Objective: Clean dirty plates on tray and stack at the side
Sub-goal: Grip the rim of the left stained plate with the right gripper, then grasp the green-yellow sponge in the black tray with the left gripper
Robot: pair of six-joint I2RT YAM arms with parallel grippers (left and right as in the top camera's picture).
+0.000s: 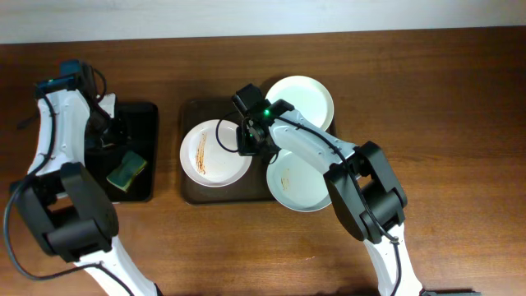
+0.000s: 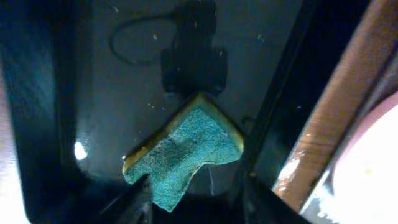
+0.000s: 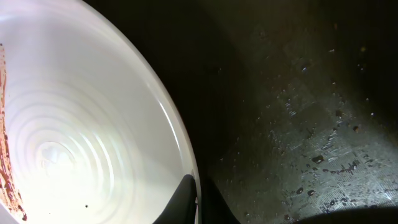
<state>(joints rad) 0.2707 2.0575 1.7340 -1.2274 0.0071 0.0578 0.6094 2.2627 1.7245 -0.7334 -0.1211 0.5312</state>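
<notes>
right gripper (image 3: 199,208): narrow, fingers either side of the right rim of the smeared plate (image 1: 212,154), pinching it, one finger over the plate and one over the tray (image 1: 191,191)
that plate lies flat on the left half of the brown tray, brown streaks on its left side
greenish plate (image 1: 302,100) at the tray's top-right corner, third plate (image 1: 302,187) at bottom right, partly under the right arm; one hangs over the tray's top edge, the other over its bottom edge, can't tell by how much
left gripper (image 2: 189,208): wide, holding nothing, hovering right over the sponge (image 2: 186,149)
sponge green side up in the black tray (image 1: 144,115), just left of the brown tray
both trays on the wooden bench (image 1: 452,82)
</notes>
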